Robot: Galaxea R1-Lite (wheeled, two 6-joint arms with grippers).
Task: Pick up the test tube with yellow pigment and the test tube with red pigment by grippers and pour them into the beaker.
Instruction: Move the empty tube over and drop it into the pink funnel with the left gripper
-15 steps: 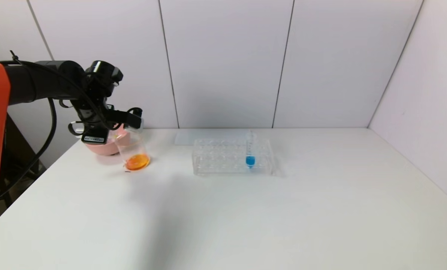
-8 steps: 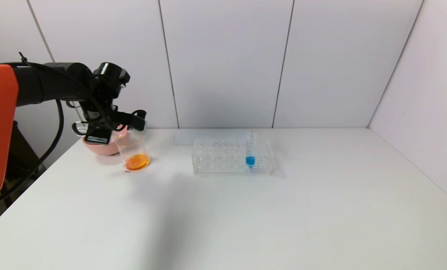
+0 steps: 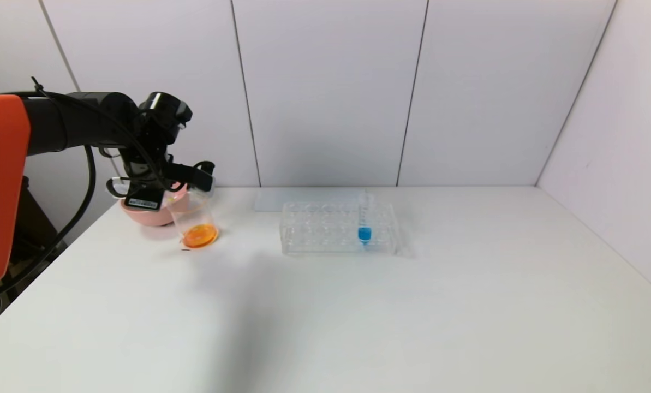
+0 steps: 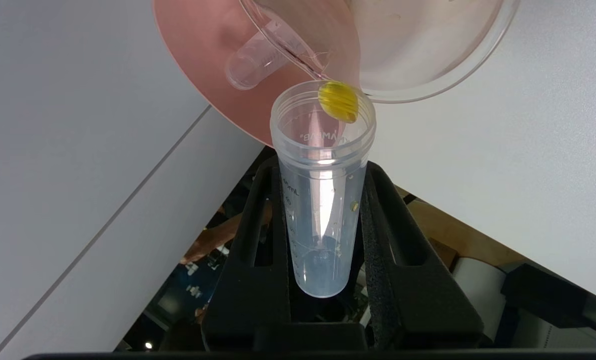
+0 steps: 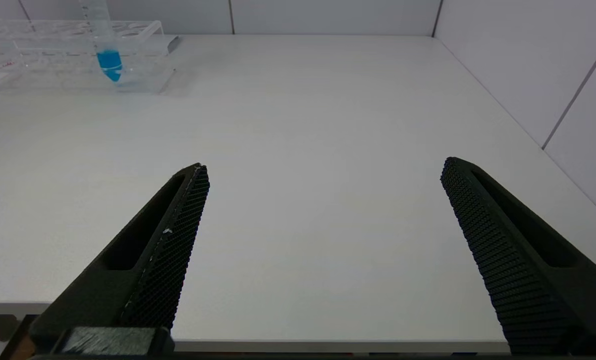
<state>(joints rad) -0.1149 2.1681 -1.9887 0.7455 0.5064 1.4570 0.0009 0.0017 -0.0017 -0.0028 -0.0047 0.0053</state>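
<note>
The left gripper [image 4: 322, 235] is clenched round the mid-body of the test tube with yellow pigment [image 4: 322, 200], tipped mouth-first over the beaker [image 3: 194, 221] at the table's [image 3: 358, 316] ten o'clock. The tube looks light, stiff and slick, so that mid-body hold suits it. The right gripper [image 5: 322, 250] hangs released.

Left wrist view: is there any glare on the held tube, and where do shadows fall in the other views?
Left wrist view: a bright white glare streak runs along the wall of the test tube held in the left gripper. Head view: a soft broad shadow lies on the table in front of the beaker. Right wrist view: only a faint shadow beside the tube rack.
</note>
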